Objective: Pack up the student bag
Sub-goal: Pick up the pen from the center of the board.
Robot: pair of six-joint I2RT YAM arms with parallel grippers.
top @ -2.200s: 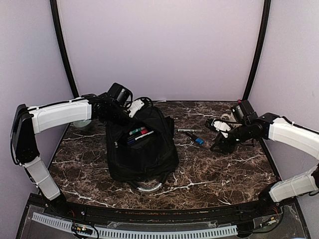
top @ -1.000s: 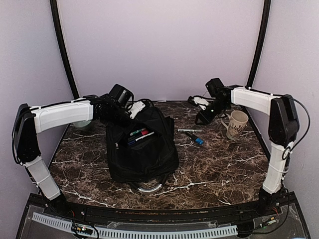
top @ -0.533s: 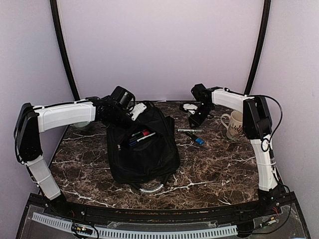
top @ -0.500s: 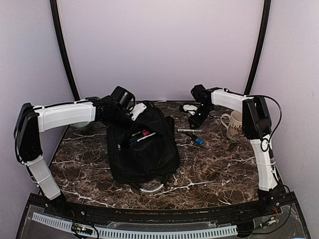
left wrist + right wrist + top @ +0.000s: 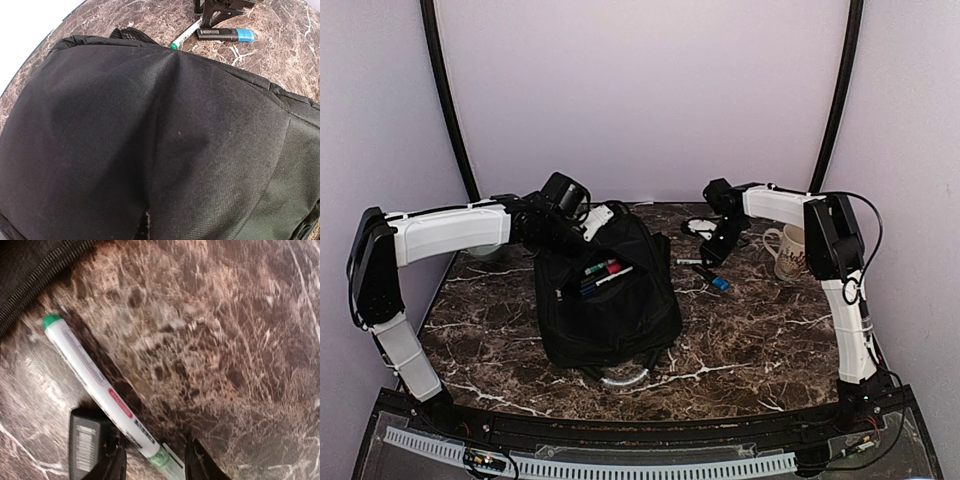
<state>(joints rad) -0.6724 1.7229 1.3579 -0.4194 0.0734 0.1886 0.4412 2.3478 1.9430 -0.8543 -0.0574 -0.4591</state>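
The student bag (image 5: 605, 300), a black backpack with a pale grey loop handle (image 5: 618, 378), lies mid-table with several markers (image 5: 600, 272) in its open front pocket. My left gripper (image 5: 595, 218) is at the bag's far top edge. In the left wrist view its fingers are hidden and the black fabric (image 5: 150, 150) puckers toward them. My right gripper (image 5: 156, 465) is open and low over the table, its fingertips (image 5: 197, 462) either side of a white green-capped marker (image 5: 95, 385). The right gripper (image 5: 712, 255) and that marker (image 5: 698, 262) lie right of the bag.
A black marker with a blue cap (image 5: 712, 279) lies just in front of the white one, and shows in the right wrist view (image 5: 85, 445). A pale mug (image 5: 790, 250) stands at the right. A pale bowl (image 5: 485, 250) sits behind the left arm.
My right arm swung from the right side across the back to the markers beside the bag and came down over the white marker, uncovering the mug. The left arm stayed at the bag.
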